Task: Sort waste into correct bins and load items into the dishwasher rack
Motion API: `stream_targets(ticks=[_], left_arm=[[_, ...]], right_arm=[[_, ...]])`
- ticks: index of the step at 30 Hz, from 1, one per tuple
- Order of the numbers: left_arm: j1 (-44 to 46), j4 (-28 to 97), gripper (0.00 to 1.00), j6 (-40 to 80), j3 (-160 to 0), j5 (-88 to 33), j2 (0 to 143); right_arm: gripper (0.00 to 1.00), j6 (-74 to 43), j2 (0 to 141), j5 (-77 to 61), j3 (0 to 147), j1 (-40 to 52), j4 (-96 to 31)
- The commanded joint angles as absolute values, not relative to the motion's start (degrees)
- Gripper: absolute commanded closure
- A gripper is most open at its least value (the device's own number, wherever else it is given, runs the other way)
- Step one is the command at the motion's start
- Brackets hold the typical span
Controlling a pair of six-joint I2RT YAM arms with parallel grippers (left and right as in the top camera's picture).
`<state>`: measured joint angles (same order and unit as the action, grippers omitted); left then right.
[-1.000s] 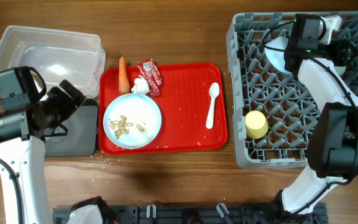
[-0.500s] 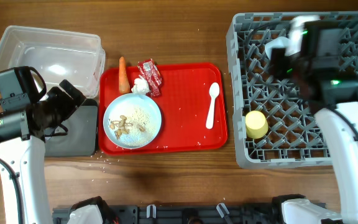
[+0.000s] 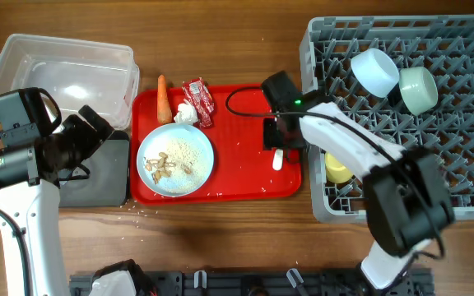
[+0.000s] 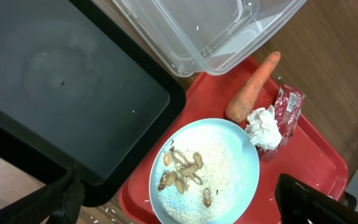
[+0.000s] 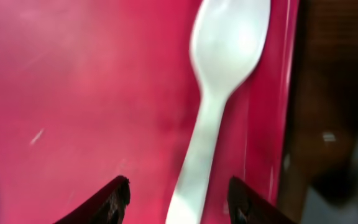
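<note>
The white spoon (image 5: 219,74) lies on the red tray's right side; in the overhead view only its handle end (image 3: 277,161) shows under my right gripper (image 3: 276,136). My right gripper (image 5: 179,200) is open, low over the tray, its fingers on either side of the spoon handle. My left gripper (image 3: 89,136) is open and empty (image 4: 179,208), above the black tray (image 3: 105,177) and the light blue plate (image 3: 176,160) of rice and beige scraps (image 4: 185,171). The carrot (image 3: 163,99), red wrapper (image 3: 197,100) and white tissue (image 3: 186,114) lie behind the plate.
The grey rack (image 3: 401,189) at right holds the light blue bowl (image 3: 374,71), pale green bowl (image 3: 418,89) and yellow cup (image 3: 336,168), the cup partly hidden by my right arm. The clear tub (image 3: 64,70) stands back left. The red tray (image 3: 245,177) is in the middle.
My right arm has swung from the back of the rack to the red tray and now sits over the spoon. Both bowls now show in the rack. The left arm has not moved.
</note>
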<state>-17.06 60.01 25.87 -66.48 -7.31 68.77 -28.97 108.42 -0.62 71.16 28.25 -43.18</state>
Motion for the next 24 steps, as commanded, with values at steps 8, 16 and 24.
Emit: stream_targets(ticks=[8,16,24], left_arm=[[-17.43,59.86,0.00,26.17,-66.76,-6.96,68.64],[-17.43,59.86,0.00,26.17,-66.76,-6.96,68.64],[-17.43,59.86,0.00,26.17,-66.76,-6.96,68.64]], right_arm=[[0.96,-26.96,112.44,2.13,70.74,27.14,-40.58],[0.96,-21.54,97.93,2.90,77.82,26.11,-45.34],[0.96,-8.73,90.04,9.89,76.01,16.27,-42.68]])
